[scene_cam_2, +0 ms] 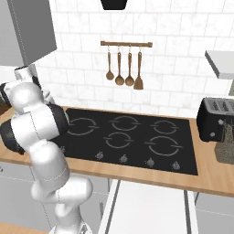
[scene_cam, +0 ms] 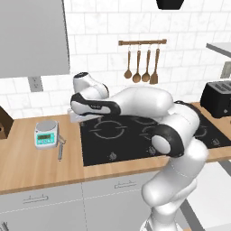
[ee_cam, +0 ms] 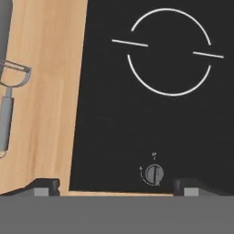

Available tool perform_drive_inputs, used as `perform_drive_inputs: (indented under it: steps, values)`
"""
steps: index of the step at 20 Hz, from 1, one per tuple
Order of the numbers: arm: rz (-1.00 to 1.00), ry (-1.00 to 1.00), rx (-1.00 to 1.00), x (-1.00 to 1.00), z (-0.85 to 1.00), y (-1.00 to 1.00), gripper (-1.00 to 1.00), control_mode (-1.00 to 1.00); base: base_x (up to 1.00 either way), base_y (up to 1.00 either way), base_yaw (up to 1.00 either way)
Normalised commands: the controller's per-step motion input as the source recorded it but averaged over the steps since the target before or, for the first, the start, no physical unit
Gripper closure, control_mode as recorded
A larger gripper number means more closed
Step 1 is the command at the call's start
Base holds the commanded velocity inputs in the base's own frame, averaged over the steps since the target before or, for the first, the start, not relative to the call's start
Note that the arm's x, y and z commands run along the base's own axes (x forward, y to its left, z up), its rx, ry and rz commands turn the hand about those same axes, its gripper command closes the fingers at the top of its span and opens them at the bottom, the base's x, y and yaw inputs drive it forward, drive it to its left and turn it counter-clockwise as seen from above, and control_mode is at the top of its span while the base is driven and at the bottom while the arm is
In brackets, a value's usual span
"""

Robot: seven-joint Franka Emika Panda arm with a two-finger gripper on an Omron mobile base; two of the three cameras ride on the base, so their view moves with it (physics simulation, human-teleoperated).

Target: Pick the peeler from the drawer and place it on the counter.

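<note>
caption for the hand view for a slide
Open claw above the cooktop edge, peeler lying on the counter beside it.

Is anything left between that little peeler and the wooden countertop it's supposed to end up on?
Nothing visible. The peeler already lies flat on the counter, between the kitchen scale and the cooktop. The gripper is open and empty, above the cooktop's edge, off to the peeler's side.

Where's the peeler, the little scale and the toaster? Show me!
peeler (scene_cam: 59,149), left base view, on its grey handle.
kitchen scale (scene_cam: 46,134), left base view, on its front display.
toaster (scene_cam_2: 217,119), right base view, on its black side.
</note>
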Motion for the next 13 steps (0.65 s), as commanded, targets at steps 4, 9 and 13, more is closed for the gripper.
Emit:
perform_drive_inputs:
  steps: [4,9,13]
  values:
    - [-0.06,-0.01,0.04,-0.01,0.35,-0.93,-1.0,-1.0,0.0,0.0,0.0]
    - [-0.14,-0.03,0.03,-0.25,0.61,-0.89,-1.0,-1.0,0.0,0.0,0.0]
    - [-0.15,-0.01,0.04,-0.75,0.65,-0.93,-1.0,-1.0,0.0,0.0,0.0]
